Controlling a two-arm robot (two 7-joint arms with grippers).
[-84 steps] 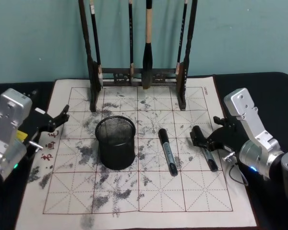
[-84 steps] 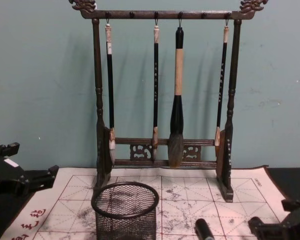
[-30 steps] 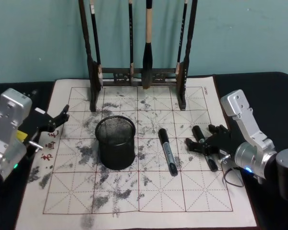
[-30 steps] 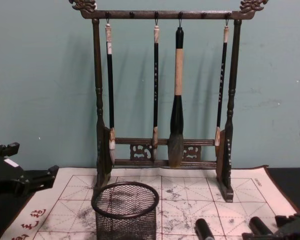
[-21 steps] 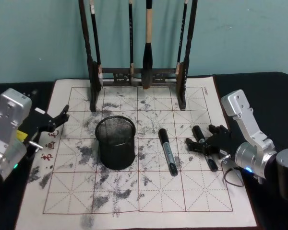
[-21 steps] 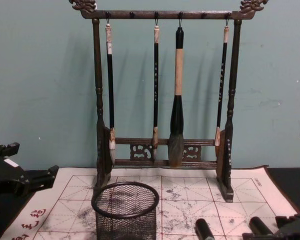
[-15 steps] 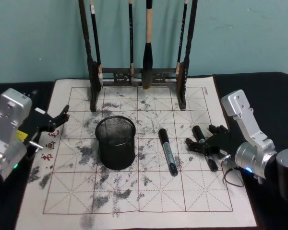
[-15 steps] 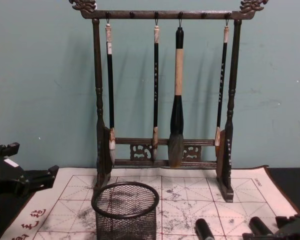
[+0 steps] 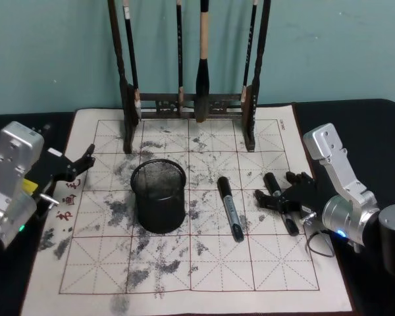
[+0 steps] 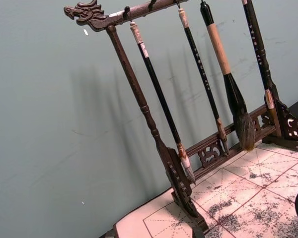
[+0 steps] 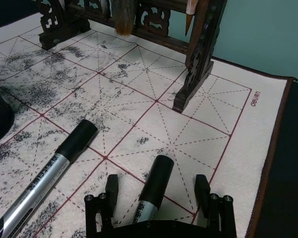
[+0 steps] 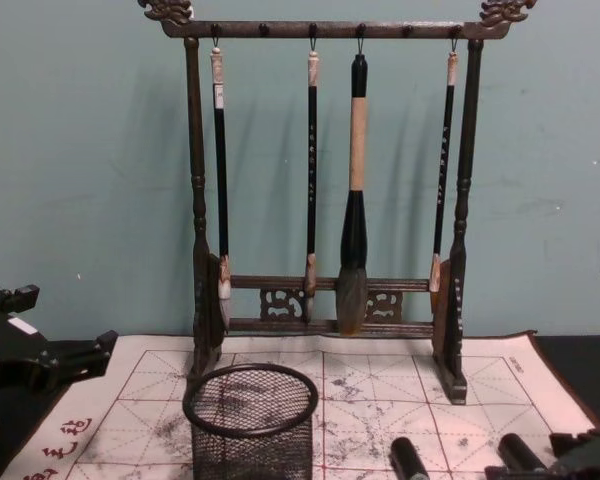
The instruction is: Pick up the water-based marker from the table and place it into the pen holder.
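Currently the marker [image 11: 154,187] is straddled by the wide-spread right gripper [image 11: 156,182]; closed off-centre, it could be flicked away. Left gripper [image 9: 72,168] is parked far left.

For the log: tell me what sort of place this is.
Likely a calligraphy practice desk: a wooden brush rack with hanging brushes, an ink-stained gridded mat, and a mesh pen holder.

Head looks down, chest level; share rack [image 9: 250,131]
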